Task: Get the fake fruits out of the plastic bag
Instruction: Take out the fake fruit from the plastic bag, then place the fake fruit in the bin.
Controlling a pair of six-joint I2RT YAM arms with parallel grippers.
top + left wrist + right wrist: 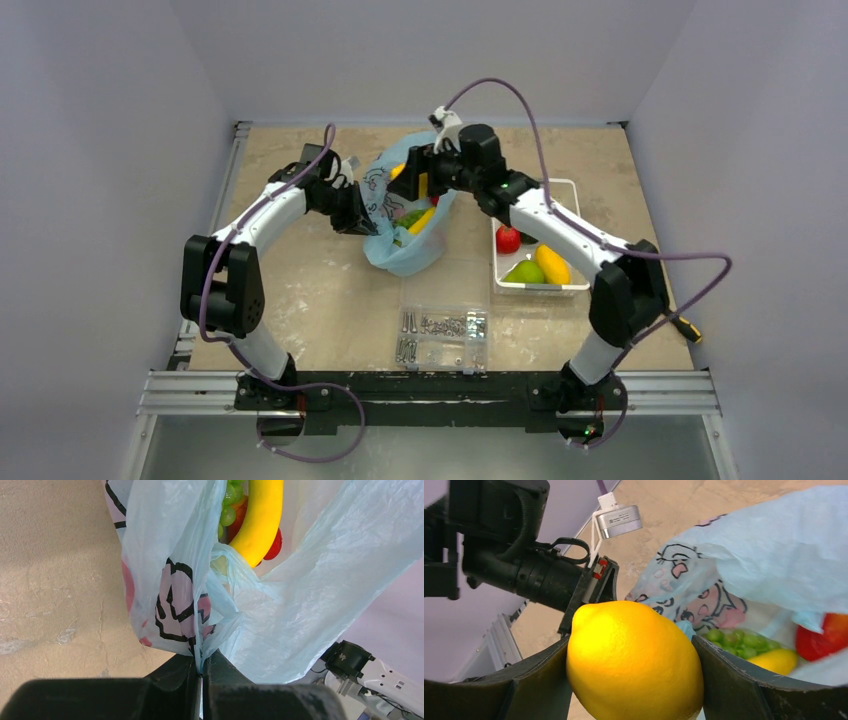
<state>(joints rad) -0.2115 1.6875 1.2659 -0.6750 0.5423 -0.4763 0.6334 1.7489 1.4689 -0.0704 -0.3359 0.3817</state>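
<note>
Beige worktop [310, 290] under bag [408, 258]; your left fingers [170, 690] pinched shut on its rim. Your right fingers [734, 680] clamp lemon [634, 662] above bag mouth; glossy skin could slip, dropping it back among grapes [744, 641].

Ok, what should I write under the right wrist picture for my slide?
Right end effector shut on a yellow lemon, the plastic bag behind it holding green grapes and a red fruit.

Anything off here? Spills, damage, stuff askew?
Nothing stands out. Left gripper pinches the plastic bag rim, right gripper holds a lemon over it; other fruits sit in the bag or the white basket, none spilled.
</note>
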